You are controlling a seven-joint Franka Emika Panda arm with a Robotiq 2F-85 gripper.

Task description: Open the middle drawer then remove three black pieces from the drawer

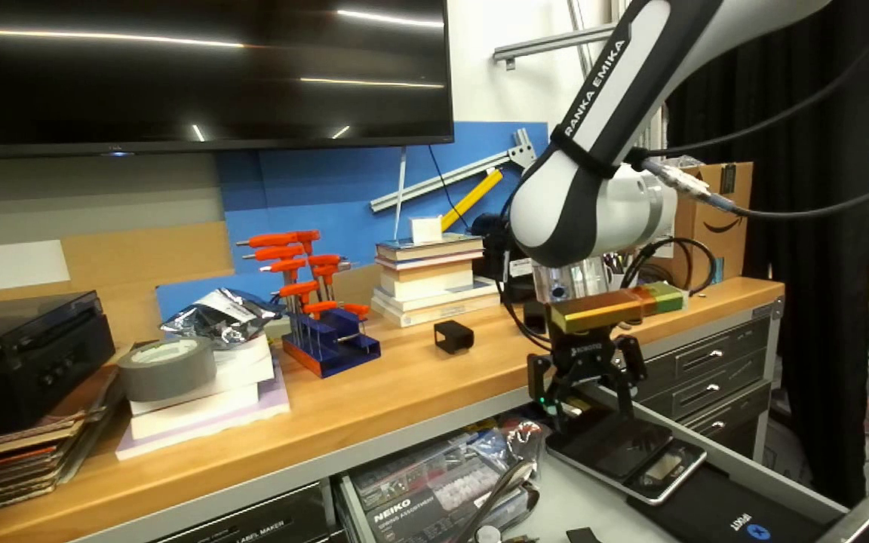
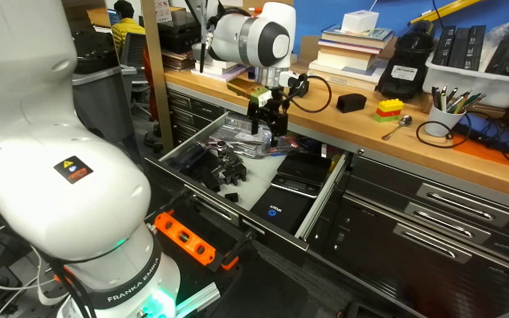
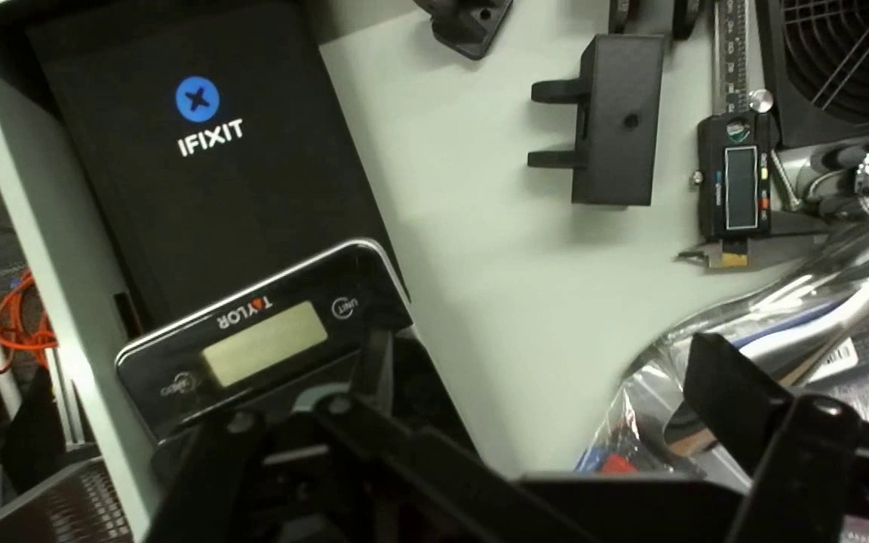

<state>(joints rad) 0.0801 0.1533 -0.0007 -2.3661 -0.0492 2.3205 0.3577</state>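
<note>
Hand (image 3: 546,366) apart from pronged black block (image 3: 620,132)

a block (image 3: 621,124) lies between case (image 3: 223,188) and caliper (image 3: 736,181).

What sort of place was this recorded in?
Likely a workshop or robotics lab: orange-handled tools stand in a blue rack on the wooden bench, and a digital caliper shows in the wrist view.
</note>
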